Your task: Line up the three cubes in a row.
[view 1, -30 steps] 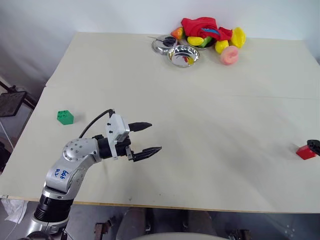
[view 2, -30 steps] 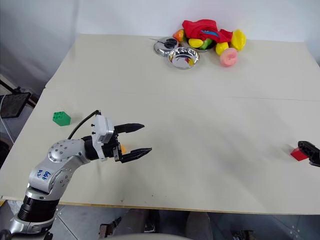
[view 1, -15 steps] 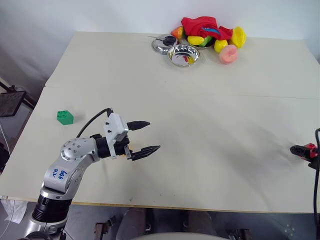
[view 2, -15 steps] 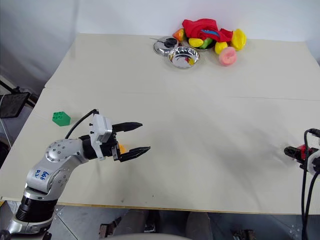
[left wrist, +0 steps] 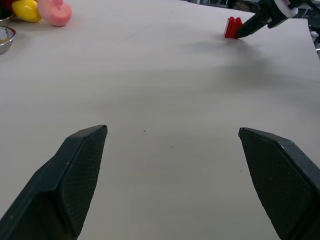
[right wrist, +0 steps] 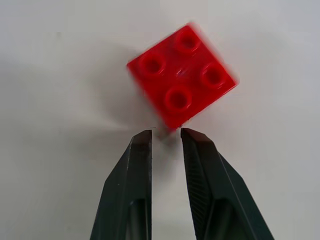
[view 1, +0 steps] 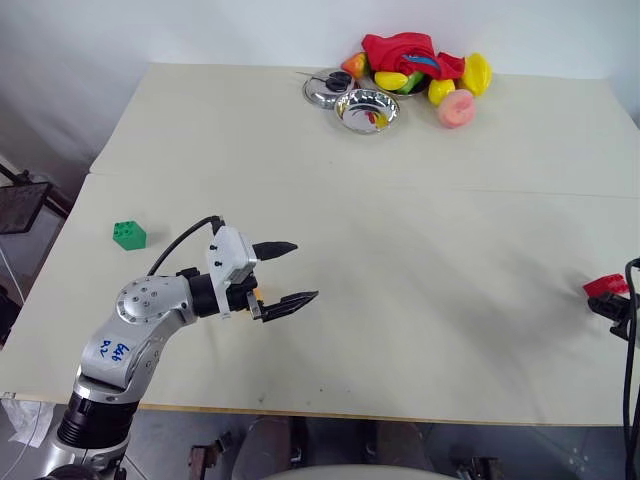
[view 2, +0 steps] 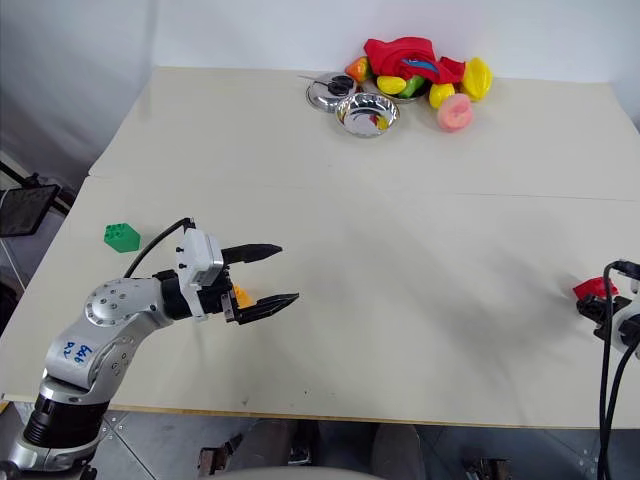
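Fingertips of the right gripper (right wrist: 166, 134) had pinched together just short of the red cube (right wrist: 182, 88), grasping nothing — it sat free at the table's (view 1: 420, 250) right edge. Left gripper (view 2: 262, 275) gaped empty. Judged light, rigid, slick plastic; flat opposite sides looked the better hold.

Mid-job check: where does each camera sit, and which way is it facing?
Head eyes: high, facing forward and down over the table; left arm and open left tool show.
Left wrist: low, looking across the table between its own fingers toward the red cube and right tool.
Right wrist: looking down on the red cube past its own shut fingers.
Shared: all views show the red cube.
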Action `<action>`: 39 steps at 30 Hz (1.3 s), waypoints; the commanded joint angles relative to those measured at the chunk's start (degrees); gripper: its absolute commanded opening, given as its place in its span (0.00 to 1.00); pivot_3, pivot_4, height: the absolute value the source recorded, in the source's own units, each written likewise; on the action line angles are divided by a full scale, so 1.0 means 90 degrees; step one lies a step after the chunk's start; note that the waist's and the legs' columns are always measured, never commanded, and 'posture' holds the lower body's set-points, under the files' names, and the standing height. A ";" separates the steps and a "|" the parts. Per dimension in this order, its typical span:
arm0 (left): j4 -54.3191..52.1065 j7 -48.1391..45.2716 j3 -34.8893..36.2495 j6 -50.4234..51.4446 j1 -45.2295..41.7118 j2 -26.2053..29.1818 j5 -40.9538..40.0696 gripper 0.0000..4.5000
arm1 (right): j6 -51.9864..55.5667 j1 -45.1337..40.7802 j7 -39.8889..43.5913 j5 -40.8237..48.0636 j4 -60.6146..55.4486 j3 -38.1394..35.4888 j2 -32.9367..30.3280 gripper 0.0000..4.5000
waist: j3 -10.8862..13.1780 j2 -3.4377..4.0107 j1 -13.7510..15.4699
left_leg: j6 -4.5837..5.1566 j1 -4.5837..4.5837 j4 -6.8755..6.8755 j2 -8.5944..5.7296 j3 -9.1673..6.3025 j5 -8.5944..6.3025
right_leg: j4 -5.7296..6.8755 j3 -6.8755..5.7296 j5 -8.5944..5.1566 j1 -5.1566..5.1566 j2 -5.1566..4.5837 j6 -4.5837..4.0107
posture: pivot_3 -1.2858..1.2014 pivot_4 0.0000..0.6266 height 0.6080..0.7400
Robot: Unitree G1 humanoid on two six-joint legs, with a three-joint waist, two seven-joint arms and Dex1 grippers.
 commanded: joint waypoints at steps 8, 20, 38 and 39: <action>-0.0220 0.0003 0.0178 -0.0193 0.0174 0.0074 0.0052 1.00 | 0.0523 -0.0022 -0.0069 -0.0443 -0.0812 -0.0788 0.0097 0.61 | 0.0000 0.0000 0.0002 | 0.0000 0.0001 0.0000 0.0003 -0.0001 0.0000 | -0.0001 0.0001 0.0001 0.0000 0.0000 0.0001 | 0.52 0.24 1.00; 0.0084 -0.0077 0.0027 -0.0397 0.0000 -0.0053 0.0167 1.00 | 0.1890 -0.3121 -0.2224 -0.1662 0.0055 -0.1468 0.1183 0.99 | -0.0001 0.0005 -0.0020 | -0.0005 -0.0003 -0.0001 0.0004 -0.0001 0.0003 | 0.0003 0.0000 0.0001 -0.0006 0.0003 0.0001 | 0.52 0.24 1.00; -0.0048 0.0072 0.0056 -0.0549 0.0221 -0.0122 0.0246 1.00 | 0.1968 -0.3972 -0.2763 -0.3280 0.0264 -0.1423 0.1976 0.72 | -0.0002 0.0008 -0.0161 | -0.0010 -0.0006 -0.0027 0.0002 0.0005 0.0005 | -0.0007 0.0001 0.0000 -0.0016 0.0006 0.0002 | 0.52 0.24 1.00; -0.0042 0.0075 0.0051 -0.0555 0.0216 -0.0126 0.0248 1.00 | 0.1962 -0.3970 -0.2728 -0.3311 0.0258 -0.1450 0.1998 0.62 | -0.0002 0.0008 -0.0161 | -0.0010 -0.0006 -0.0028 0.0002 0.0005 0.0005 | -0.0008 0.0001 0.0000 -0.0016 0.0007 0.0002 | 0.52 0.24 1.00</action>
